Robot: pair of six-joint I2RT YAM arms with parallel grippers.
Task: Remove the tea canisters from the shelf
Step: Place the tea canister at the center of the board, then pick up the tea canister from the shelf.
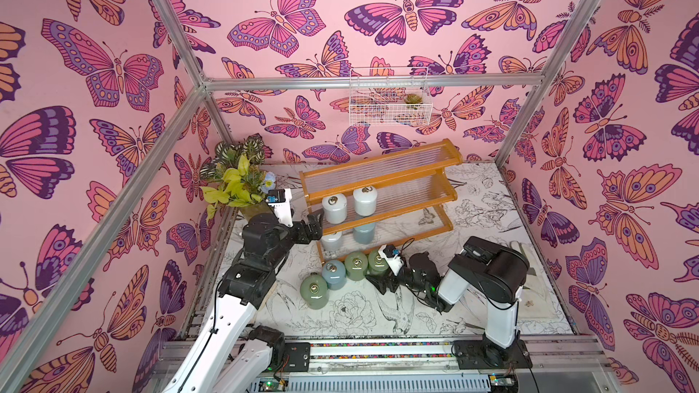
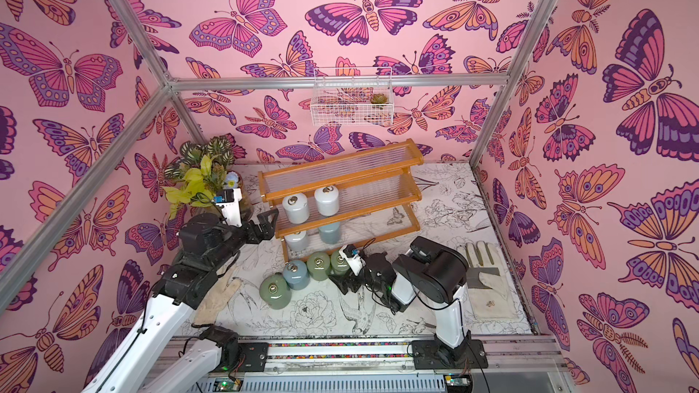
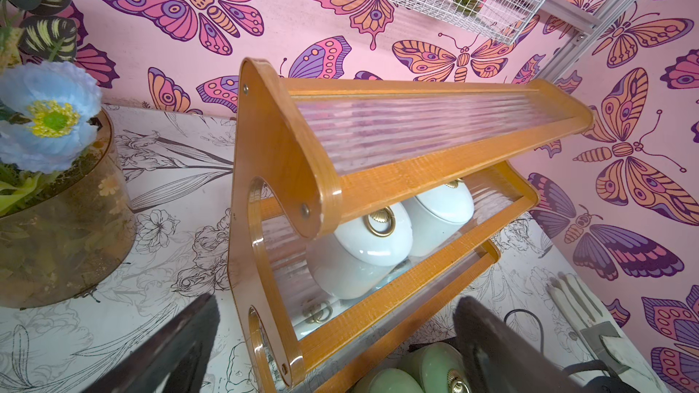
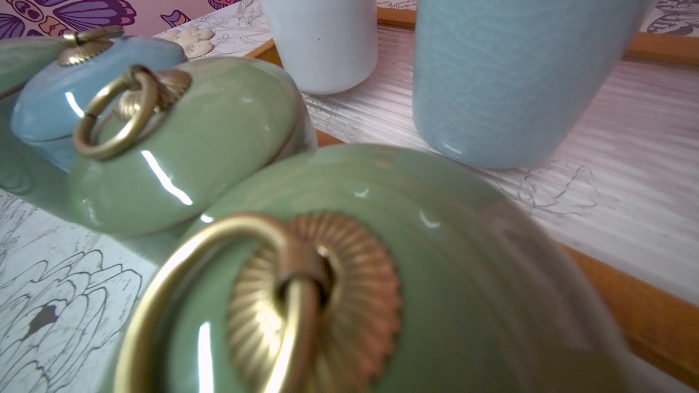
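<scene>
The shelf [image 1: 382, 179] has an orange frame and clear ribbed tiers. Two white tea canisters [image 1: 334, 209] [image 1: 365, 200] stand on its middle tier. A white one [image 1: 332, 240] and a light blue one [image 1: 364, 233] stand on the bottom tier. On the table in front stand three green canisters [image 1: 314, 291] [image 1: 356, 265] [image 1: 377, 260] and a blue one [image 1: 334, 275]. My left gripper [image 1: 314, 223] is open at the shelf's left end panel [image 3: 264, 258], holding nothing. My right gripper [image 1: 380, 282] sits low by the rightmost green canister [image 4: 416, 258], fingers apart; that lid hides them in the right wrist view.
A glass vase of leaves and a blue flower [image 1: 242, 183] stands at the back left, close behind my left wrist. A white wire basket [image 1: 389, 102] hangs on the back wall. Work gloves [image 2: 219, 300] lie at the right [image 2: 488, 281] and under the left arm.
</scene>
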